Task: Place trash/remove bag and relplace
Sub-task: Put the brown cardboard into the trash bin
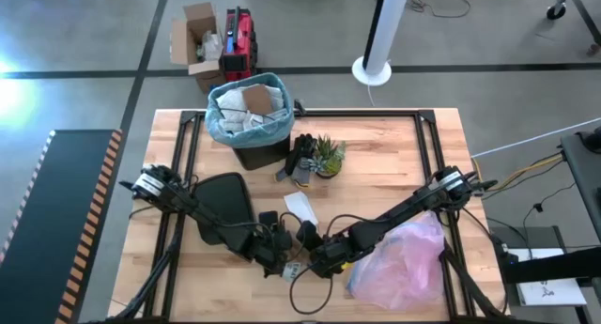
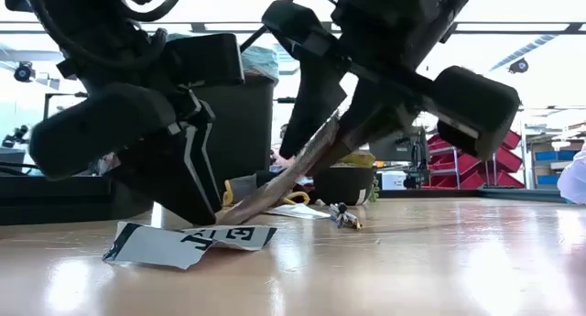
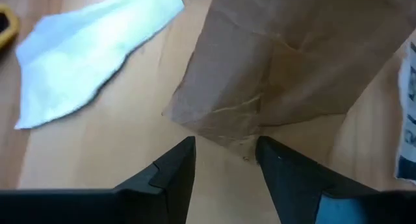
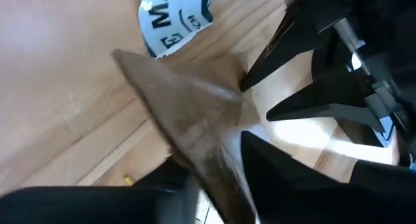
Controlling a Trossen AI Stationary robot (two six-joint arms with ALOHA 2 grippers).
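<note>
A flat piece of brown paper (image 2: 293, 174) stands slanted near the table's near edge, its lower end (image 2: 240, 211) on the wood. My right gripper (image 1: 324, 258) is closing on its upper part. My left gripper (image 3: 224, 149) is open right beside it; its fingers stand on either side of the paper's lower end (image 3: 221, 133) without plainly touching it. The black bin (image 1: 263, 153), lined with the light blue bag (image 1: 225, 127), stands at the far edge and holds brown and white paper. A white sheet (image 1: 300, 207) lies flat between the bin and the grippers. My right gripper is closing on the brown paper's upper part (image 4: 218, 162) with its two fingers, coming from above and from the table's right. The paper (image 4: 182, 107) slants down from the fingers toward the left gripper, with its lower end resting on the table.
A torn printed label (image 2: 188, 243) lies flat on the wood just near of the grippers. The pinkish bag (image 1: 404, 263) lies at the near right corner, under the right arm. A small potted plant (image 1: 329, 155) and dark items (image 1: 300, 160) stand beside the bin.
</note>
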